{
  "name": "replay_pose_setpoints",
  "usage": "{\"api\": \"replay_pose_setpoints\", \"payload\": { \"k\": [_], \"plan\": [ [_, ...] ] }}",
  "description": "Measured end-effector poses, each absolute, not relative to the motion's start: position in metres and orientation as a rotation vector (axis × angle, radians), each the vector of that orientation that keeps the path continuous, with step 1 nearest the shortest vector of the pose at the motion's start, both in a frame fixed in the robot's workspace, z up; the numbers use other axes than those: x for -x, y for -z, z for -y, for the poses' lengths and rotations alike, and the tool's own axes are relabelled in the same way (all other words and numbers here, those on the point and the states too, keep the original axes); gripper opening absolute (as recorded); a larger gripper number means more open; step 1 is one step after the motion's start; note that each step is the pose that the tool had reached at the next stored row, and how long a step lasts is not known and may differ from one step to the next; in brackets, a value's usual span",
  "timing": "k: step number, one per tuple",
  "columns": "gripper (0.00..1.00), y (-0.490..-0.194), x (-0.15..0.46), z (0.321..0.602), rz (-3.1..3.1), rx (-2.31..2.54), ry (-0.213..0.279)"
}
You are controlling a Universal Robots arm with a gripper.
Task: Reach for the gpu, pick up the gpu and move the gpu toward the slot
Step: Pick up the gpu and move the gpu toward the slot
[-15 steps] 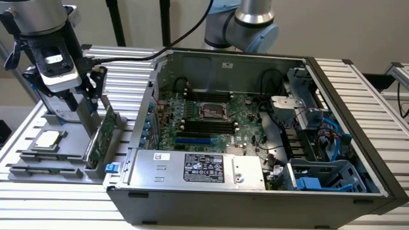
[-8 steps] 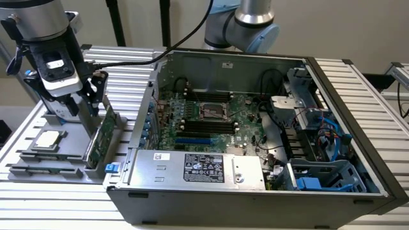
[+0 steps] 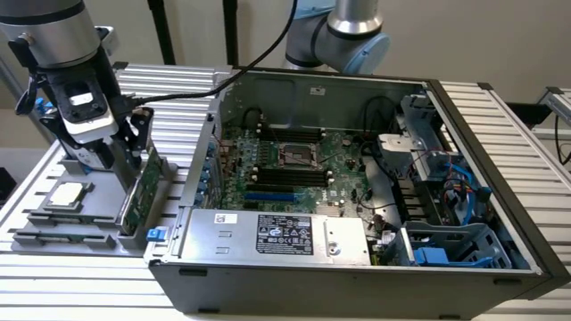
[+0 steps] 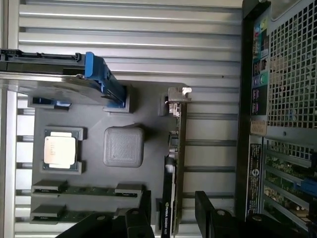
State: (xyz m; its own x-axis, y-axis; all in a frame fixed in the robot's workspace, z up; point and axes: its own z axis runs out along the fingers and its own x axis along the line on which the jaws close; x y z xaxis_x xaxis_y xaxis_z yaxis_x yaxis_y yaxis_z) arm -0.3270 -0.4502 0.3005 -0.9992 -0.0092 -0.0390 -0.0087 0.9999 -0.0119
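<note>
On the gray tray (image 4: 148, 168), at about nine o'clock from the big computer case (image 3: 357, 281) in the exterior view, one gpu (image 4: 174, 163) stands on its long edge. It is a thin green card. Its shiny metal end piece (image 4: 178, 95) is at the end far from the hand. One robot arm (image 3: 53, 33) hangs at about eleven o'clock from the card in the exterior view. Its one hand (image 4: 173, 210) sits right over the other end of the gpu. The hand is spread wide. Its two black fingers (image 4: 138, 220) are one on each side of the card, with a small gap on both sides, so they are not pinching it. The gpu sits in its place on the tray, outside the case and well apart from the green board (image 3: 295, 160) inside. Also on the tray is one small square silver chip (image 4: 59, 150), at about nine o'clock from the gpu in the exterior view. One gray square block (image 4: 124, 146) sits between the chip and the card. Two long thin sticks (image 4: 84, 189) lie side by side near the fingers. One silver drive with blue rails (image 4: 49, 87) is near the card's metal end. Tray and case both rest on one ridged metal bench (image 4: 124, 29).
</note>
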Motion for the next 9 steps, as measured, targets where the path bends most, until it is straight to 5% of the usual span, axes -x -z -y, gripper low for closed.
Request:
{"api": "replay_pose_setpoints", "payload": {
  "k": [9],
  "plan": [
    [0.48, -0.284, 0.327, 0.45, -3.089, -0.017, 0.02]
  ]
}}
